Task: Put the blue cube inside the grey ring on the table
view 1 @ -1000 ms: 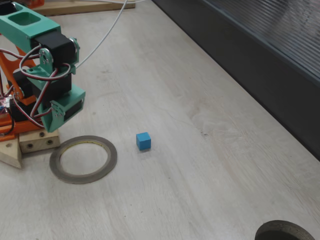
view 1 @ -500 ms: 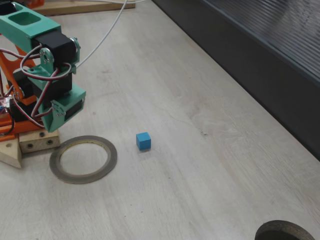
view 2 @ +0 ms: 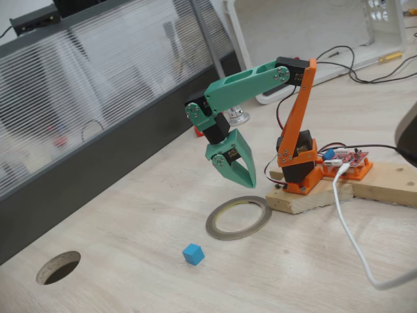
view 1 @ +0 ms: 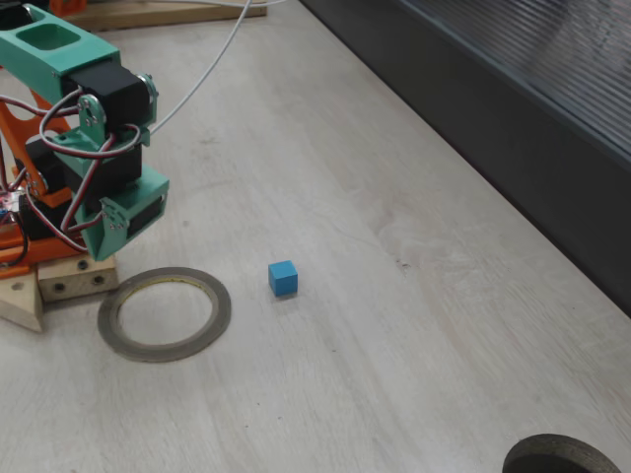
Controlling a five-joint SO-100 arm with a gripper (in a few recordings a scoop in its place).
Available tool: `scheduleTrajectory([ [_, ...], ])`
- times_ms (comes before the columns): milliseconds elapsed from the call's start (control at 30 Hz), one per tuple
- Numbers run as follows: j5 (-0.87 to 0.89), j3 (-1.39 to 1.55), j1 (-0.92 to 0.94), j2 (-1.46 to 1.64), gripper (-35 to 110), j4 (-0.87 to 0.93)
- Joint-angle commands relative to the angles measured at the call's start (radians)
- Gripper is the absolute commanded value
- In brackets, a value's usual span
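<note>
The blue cube (view 1: 283,278) (view 2: 193,253) lies on the pale wooden table (view 1: 414,325), a short way outside the grey ring (view 1: 164,313) (view 2: 238,218). In one fixed view the cube is to the right of the ring. The ring lies flat in front of the arm's wooden base, and its hole shows bare table. My green gripper (view 2: 246,182) (view 1: 103,244) hangs point-down above the table beside the ring's edge nearest the base. Its jaws are together with nothing between them. It is clear of the cube.
The orange arm base stands on a wooden block (view 2: 339,189) (view 1: 59,281) with a red circuit board. A white cable (view 2: 352,241) (view 1: 212,59) trails over the table. A dark ribbed wall panel (view 1: 513,128) runs along one side. A round hole (view 1: 562,455) (view 2: 58,267) is cut in the table.
</note>
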Motion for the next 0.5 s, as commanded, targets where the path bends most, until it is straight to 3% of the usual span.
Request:
scheduleTrajectory([
  [0, 0.008, 0.008, 0.011, 0.017, 2, -0.003],
  [467, 0.011, 0.008, 0.012, 0.017, 2, -0.003],
])
